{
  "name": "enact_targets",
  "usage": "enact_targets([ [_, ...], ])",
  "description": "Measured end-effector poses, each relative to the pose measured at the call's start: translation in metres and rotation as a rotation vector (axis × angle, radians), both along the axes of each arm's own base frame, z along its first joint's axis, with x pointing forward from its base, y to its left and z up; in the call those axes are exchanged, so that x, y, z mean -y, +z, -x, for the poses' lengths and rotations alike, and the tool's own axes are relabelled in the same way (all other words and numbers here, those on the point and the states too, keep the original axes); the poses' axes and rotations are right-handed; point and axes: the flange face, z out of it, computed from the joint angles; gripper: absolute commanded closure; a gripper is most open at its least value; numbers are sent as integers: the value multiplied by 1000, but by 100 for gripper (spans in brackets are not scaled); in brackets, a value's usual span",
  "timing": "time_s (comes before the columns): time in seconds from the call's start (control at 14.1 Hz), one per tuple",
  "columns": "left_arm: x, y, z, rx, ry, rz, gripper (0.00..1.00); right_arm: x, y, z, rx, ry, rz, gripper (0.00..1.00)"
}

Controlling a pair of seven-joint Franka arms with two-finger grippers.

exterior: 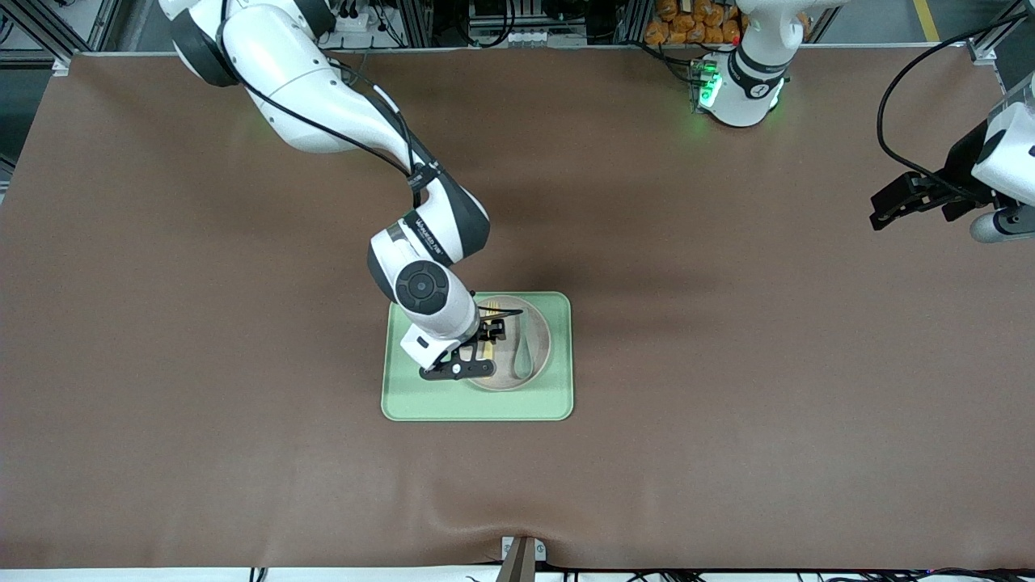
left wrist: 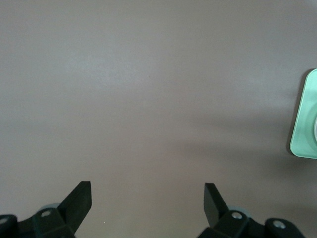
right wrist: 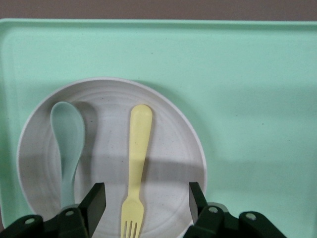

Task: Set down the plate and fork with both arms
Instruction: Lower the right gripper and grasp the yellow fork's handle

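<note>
Light green rectangular tray (exterior: 477,400) near the table's (exterior: 728,364) middle, somewhat toward the right arm's end and the front camera. On the tray, toward the edge facing the left arm's end: small round pale plate (exterior: 538,360), also clear in the right wrist view (right wrist: 173,148). In the plate, side by side and not touching: pale yellow fork (right wrist: 136,168) and grey-green spoon (right wrist: 67,144). Fork flat on the plate, tines at the plate's rim under the wrist camera, handle end near the opposite rim. In the front view only a sliver of fork (exterior: 490,352) visible under the black fingers; spoon (exterior: 521,352) beside it, on the side toward the left arm's end.

Right gripper (exterior: 485,343) low over the plate, reaching down from the right arm (exterior: 323,105); in its wrist view (right wrist: 147,201) jaws spread wide, one finger on each side of the fork's tine end, nothing held, fork not touched by either finger.

Left gripper (exterior: 897,202) up over bare brown table at the left arm's end, well apart from the tray, waiting. In the left wrist view (left wrist: 147,201) jaws wide apart and holding nothing, just a corner of the tray (left wrist: 304,119) at the picture's edge.
</note>
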Motion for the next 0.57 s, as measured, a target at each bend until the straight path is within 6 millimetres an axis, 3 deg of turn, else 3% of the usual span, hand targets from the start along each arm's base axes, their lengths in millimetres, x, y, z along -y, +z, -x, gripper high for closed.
enact_targets([
  [0.57, -1, -2, 0, -3, 2, 0, 0, -14, -21, 10, 8, 10, 21, 40],
])
